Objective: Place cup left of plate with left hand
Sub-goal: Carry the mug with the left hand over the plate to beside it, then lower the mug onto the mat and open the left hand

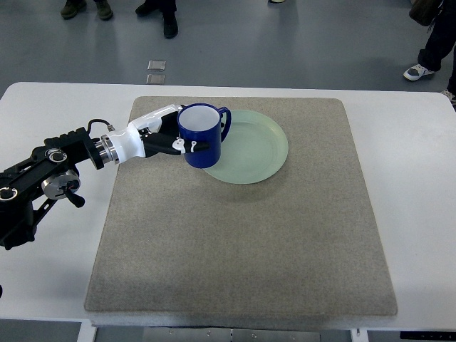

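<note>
A dark blue cup with a white inside and a handle pointing right is upright in my left hand. The white and black fingers are curled round the cup's left side. The cup overlaps the left edge of a pale green plate that lies on a grey felt mat. Whether the cup rests on the plate or is held just above it, I cannot tell. My left arm comes in from the left edge. My right arm does not show.
The mat covers most of a white table. Several people's feet stand on the grey floor beyond the far edge. Two small square floor plates lie behind the table.
</note>
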`<state>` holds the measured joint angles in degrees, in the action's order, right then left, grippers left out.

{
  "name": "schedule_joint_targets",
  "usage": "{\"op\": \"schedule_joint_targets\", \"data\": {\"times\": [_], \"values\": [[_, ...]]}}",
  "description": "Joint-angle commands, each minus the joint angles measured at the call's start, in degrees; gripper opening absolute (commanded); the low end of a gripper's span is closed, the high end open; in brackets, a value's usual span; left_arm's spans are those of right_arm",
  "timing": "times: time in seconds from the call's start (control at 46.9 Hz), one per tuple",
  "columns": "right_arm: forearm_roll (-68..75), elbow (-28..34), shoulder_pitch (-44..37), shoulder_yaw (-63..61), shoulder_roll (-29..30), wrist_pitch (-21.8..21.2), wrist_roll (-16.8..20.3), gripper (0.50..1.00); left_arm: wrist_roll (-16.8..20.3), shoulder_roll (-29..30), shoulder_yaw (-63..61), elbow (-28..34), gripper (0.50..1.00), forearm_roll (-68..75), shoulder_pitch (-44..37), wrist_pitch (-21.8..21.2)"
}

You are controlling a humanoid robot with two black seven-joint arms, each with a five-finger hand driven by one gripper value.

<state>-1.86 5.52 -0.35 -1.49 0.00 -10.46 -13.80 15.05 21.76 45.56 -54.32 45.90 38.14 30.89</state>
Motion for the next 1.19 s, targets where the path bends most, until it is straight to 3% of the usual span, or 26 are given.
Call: {"op": "schedule_joint_targets", "data": {"times": [0.0, 0.512, 1.174], "values": [[0.01, -0.08, 0.0, 0.0, 0.0, 0.0, 0.0, 0.932, 0.16, 0.39, 0.84, 1.23, 0.683, -0.11, 0.0, -1.97], [0.01, 0.01, 0.0, 0.0, 0.0, 0.0, 0.0, 0.932, 2.53, 0.39, 2.17, 4.84, 0.688, 0.06, -0.09, -14.27], [0.01, 0.01, 0.0, 0.0, 0.0, 0.0, 0.0, 0.932, 12.81, -0.4, 1.02, 9.67, 0.69, 1.03, -3.08, -17.18]]}}
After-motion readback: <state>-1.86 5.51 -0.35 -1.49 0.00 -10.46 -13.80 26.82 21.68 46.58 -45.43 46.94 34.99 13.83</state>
